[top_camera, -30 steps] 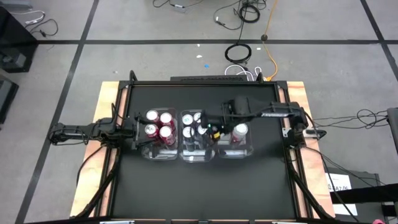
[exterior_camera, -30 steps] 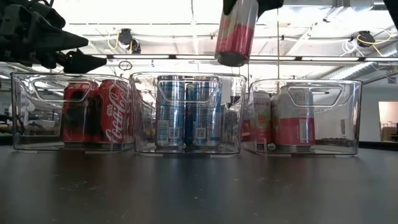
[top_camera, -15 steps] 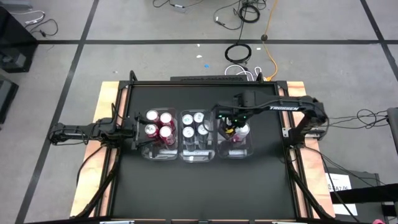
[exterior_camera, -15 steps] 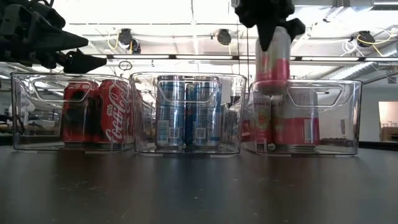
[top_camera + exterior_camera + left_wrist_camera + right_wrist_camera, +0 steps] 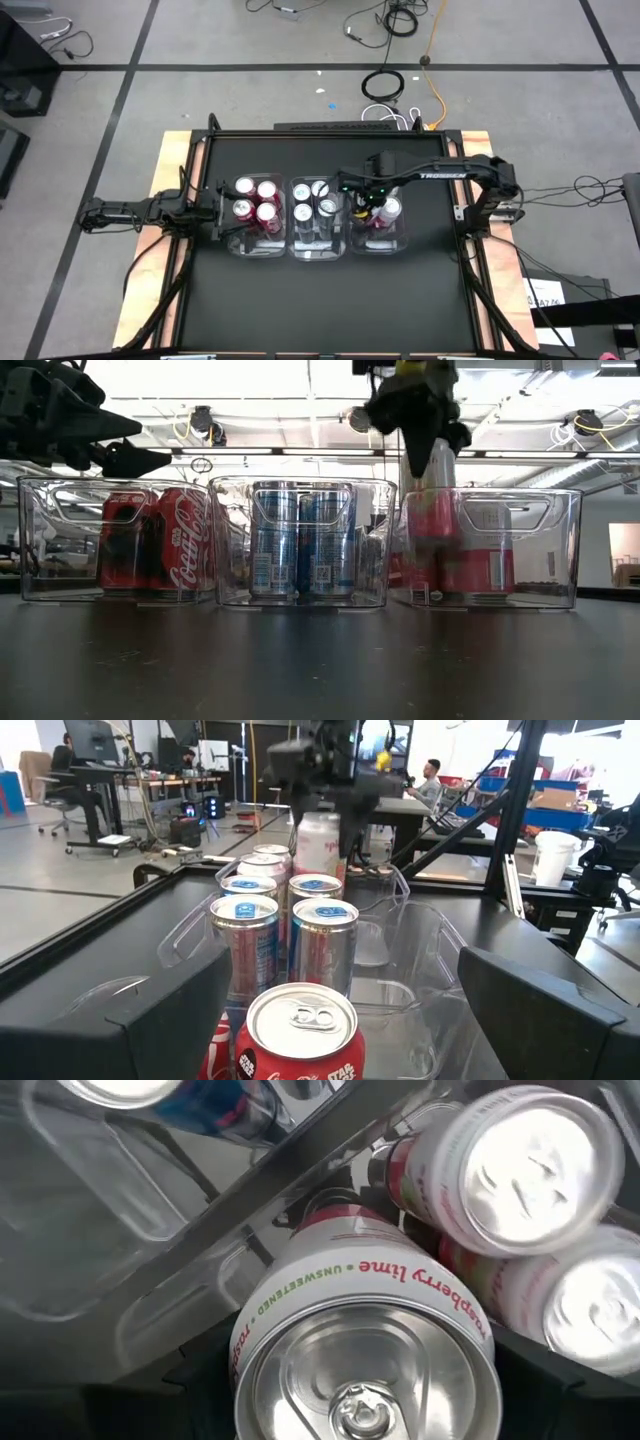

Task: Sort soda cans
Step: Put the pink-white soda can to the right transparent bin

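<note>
High view: pink cans [image 5: 385, 212] in right bin [image 5: 403, 240].

A: What sits on the black table [image 5: 320, 300]?

B: Three clear bins in a row, near the middle. The left bin [image 5: 30, 540], the middle bin [image 5: 300, 490] and the right bin [image 5: 560, 545] stand just beside one another.

A: And off the table?

B: A grey floor [image 5: 200, 30] with dark lines, a coiled black cable [image 5: 383, 84] and an orange cable [image 5: 437, 95] past the far edge. A white sheet of paper [image 5: 543, 293] lies at the right.

A: The room behind?

B: Desks, a person [image 5: 432, 778] seated far off, a white bucket [image 5: 551, 857].
</note>
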### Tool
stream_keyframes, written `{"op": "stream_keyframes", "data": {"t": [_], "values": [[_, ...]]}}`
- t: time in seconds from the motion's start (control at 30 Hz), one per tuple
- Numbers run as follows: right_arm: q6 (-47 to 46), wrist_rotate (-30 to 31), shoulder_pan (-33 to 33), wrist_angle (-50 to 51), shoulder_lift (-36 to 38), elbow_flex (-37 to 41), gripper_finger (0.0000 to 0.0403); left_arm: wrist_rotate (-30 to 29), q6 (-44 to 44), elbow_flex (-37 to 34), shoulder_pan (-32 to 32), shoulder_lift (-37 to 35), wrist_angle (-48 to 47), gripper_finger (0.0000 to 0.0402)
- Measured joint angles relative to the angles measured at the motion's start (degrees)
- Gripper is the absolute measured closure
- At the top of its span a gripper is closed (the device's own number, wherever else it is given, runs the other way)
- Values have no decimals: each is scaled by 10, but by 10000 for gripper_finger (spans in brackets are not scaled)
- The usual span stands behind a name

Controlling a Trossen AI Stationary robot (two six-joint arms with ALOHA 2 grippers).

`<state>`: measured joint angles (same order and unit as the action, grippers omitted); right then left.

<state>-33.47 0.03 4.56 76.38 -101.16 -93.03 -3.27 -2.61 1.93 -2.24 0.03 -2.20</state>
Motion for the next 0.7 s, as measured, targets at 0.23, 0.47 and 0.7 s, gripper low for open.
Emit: {"op": "stream_keyframes", "data": {"t": [0.23, 0.47, 0.7], "values": [[29, 34, 0, -9, -38, 2, 119, 0, 0, 0, 0, 0, 0, 4], [8, 38, -2, -68, -35, 61, 119, 0, 0, 0, 0, 0, 0, 4], [-12, 34, -2, -109, -34, 87, 119, 0, 0, 0, 0, 0, 0, 4]]}}
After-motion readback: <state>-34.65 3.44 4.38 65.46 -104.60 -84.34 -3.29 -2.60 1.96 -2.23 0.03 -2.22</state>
